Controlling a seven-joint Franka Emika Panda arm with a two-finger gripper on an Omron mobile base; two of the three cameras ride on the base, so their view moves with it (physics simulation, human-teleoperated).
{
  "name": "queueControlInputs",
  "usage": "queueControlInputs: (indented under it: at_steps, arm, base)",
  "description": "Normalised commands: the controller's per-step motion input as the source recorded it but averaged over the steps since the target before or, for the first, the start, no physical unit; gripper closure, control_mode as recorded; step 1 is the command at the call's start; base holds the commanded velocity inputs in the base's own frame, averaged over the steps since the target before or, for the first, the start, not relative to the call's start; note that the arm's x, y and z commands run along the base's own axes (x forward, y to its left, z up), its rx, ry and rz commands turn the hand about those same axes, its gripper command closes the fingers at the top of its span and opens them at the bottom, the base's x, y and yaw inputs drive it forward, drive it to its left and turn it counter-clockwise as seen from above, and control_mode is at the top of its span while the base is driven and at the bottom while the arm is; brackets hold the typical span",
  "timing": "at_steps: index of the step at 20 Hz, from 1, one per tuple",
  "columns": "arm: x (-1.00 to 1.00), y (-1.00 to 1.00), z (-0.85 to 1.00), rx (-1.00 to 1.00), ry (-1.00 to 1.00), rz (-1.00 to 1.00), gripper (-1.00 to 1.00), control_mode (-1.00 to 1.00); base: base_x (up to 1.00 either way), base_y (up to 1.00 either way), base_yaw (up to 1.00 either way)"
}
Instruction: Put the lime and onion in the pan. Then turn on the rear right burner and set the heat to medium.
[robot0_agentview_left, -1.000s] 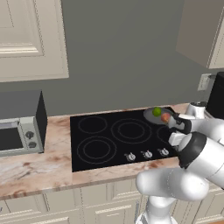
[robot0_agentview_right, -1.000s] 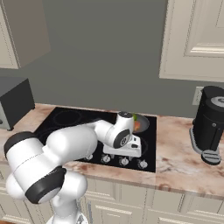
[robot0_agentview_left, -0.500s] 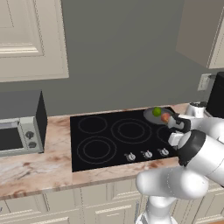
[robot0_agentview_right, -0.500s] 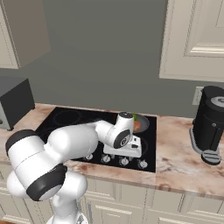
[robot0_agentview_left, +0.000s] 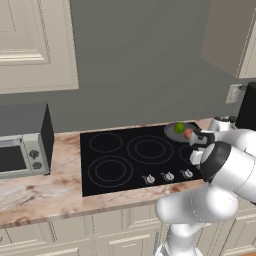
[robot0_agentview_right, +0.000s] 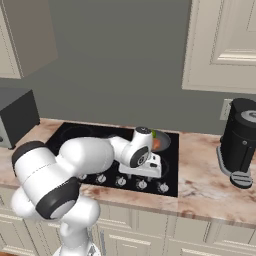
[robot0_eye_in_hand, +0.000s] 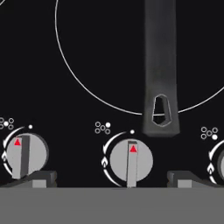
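Observation:
The grey pan (robot0_agentview_left: 176, 134) sits on the rear right burner with the green lime (robot0_agentview_left: 179, 128) and the orange-brown onion (robot0_agentview_left: 188, 134) inside it. In the right base view the pan (robot0_agentview_right: 163, 145) holds the onion (robot0_agentview_right: 157, 144), and the lime (robot0_agentview_right: 154, 134) peeks out behind the wrist. The pan's handle (robot0_eye_in_hand: 161, 65) reaches toward the knob row. My gripper (robot0_eye_in_hand: 113, 179) is open and hovers above the knobs, its fingertips (robot0_eye_in_hand: 41, 178) on either side of the middle knob (robot0_eye_in_hand: 131, 159). From the right base view the gripper (robot0_agentview_right: 143, 174) hangs low over the cooktop's front.
More knobs (robot0_eye_in_hand: 24, 153) line the black cooktop's (robot0_agentview_left: 115, 155) front edge. A microwave (robot0_agentview_left: 22, 142) stands on the counter at the left. A dark coffee machine (robot0_agentview_right: 241, 142) stands at the right. Wall cabinets hang overhead.
Hardly anything differs; the hand has edged very slightly left above the knob row, jaws still wide apart.

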Motion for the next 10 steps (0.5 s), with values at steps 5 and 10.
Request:
queueControlInputs:
  at_steps: [5, 10]
  arm:
    - [0.01, -0.09, 0.0, 0.0, 0.0, -0.03, -1.0, -1.0]
    - [0.0, -0.08, -0.03, 0.0, 0.0, -0.02, -1.0, -1.0]
  base:
    - [0.0, 0.0, 0.0]
    - [0.0, 0.0, 0.0]
